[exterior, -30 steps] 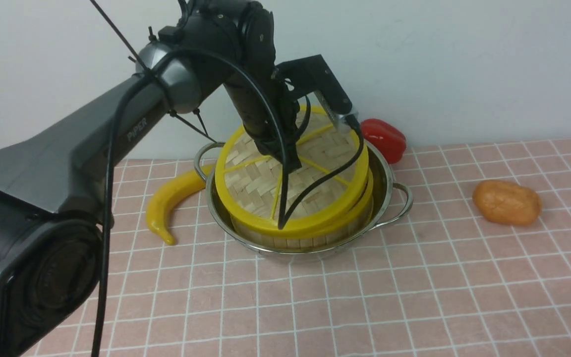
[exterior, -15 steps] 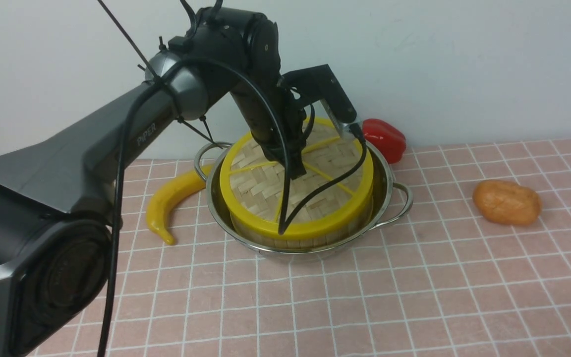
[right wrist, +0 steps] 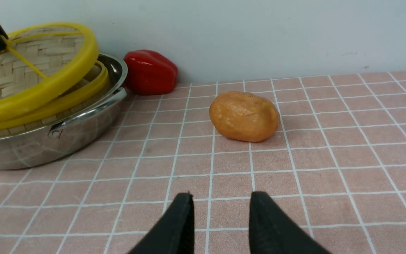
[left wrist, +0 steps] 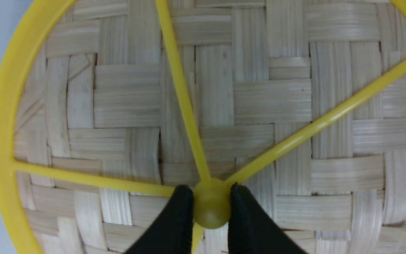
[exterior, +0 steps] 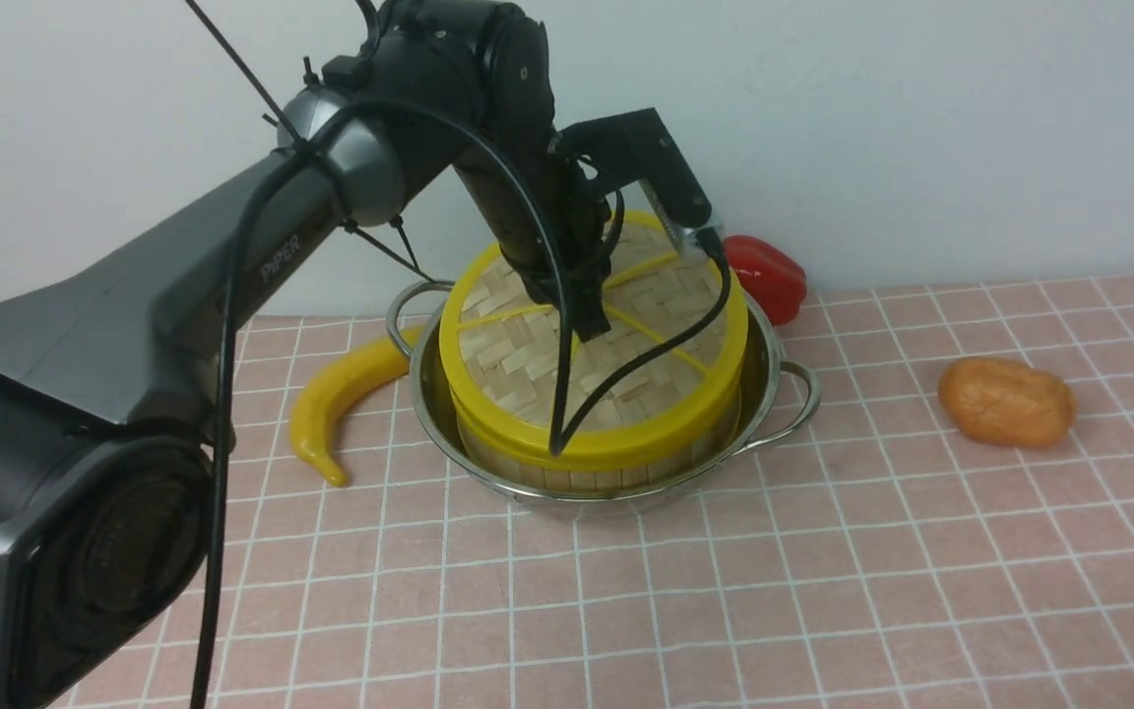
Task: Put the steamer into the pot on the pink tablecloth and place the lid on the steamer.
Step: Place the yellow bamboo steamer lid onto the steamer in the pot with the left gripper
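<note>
- The lid (exterior: 594,359) lay over the steamer (exterior: 595,463), which sat inside the pot (exterior: 769,399) on the pink tablecloth (exterior: 823,571) covering the worktop.
- From the right wrist view the lid's rim looked tilted, riding higher on the side toward the wall and lower toward the front, so it seemed not quite seated all round.
- The left pincer (left wrist: 211,204) was pinching the lid's small yellow hub, one black finger pressed against each side of the knob where the spokes meet.
- The lid hung directly beneath that pincer, the arm reaching in from the left and pointing down at the disc's centre.
- The right pincer (right wrist: 220,225) stood slightly spread with nothing between its fingers, low over the cloth and well apart from the pot, so the left arm was plainly the nearer one.
- My guess was that what remained turned on levelling the disc squarely over the steamer's rim before letting go.
- A yellow banana (exterior: 336,399) touched the pot's left side, a red pepper (exterior: 764,276) sat behind it, and an orange lump (exterior: 1005,402) lay off to the right.
</note>
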